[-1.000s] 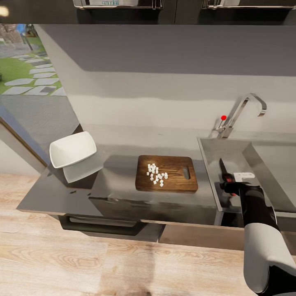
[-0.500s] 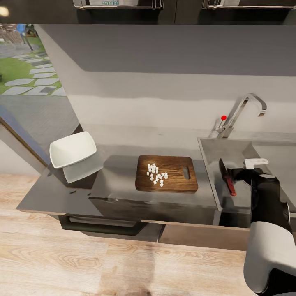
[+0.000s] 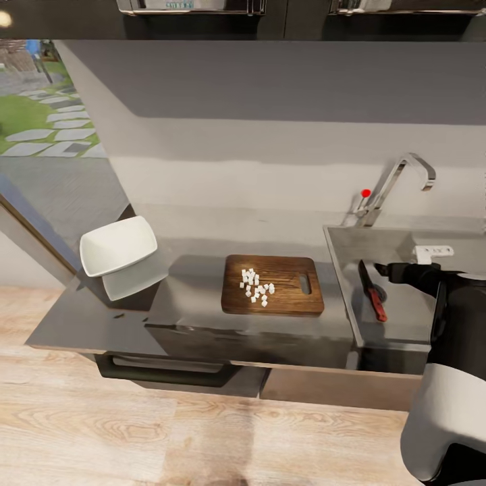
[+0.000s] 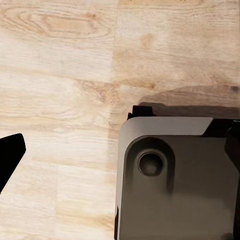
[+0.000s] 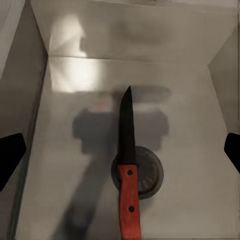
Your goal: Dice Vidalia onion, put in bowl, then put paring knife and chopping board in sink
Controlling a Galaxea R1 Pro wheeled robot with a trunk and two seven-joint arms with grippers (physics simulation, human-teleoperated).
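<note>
The paring knife [image 3: 372,299] lies flat on the bottom of the sink [image 3: 405,246], its red handle [image 5: 129,200] over the drain and its dark blade pointing toward the back wall. My right gripper [image 3: 388,271] hangs above it, open, with the knife [image 5: 127,150] between and below the spread fingertips [image 5: 10,159]. The chopping board [image 3: 290,270] rests on the countertop [image 3: 196,270] left of the sink, with diced onion [image 3: 256,285] on it. Further left, the white bowl [image 3: 119,244] stands near the counter's end. In the left wrist view, my left gripper [image 4: 122,150] is open over the wooden floor.
The chrome faucet [image 3: 403,174] and its red-knobbed lever [image 3: 365,194] rise behind the sink. Dark wall cabinets [image 3: 202,7] hang overhead. A window at the left looks onto a garden. The robot's grey base [image 4: 175,180] sits on the floor below the left gripper.
My right gripper has let go of the paring knife, which now lies on the sink bottom. The right arm has moved up and to the right, away from it.
</note>
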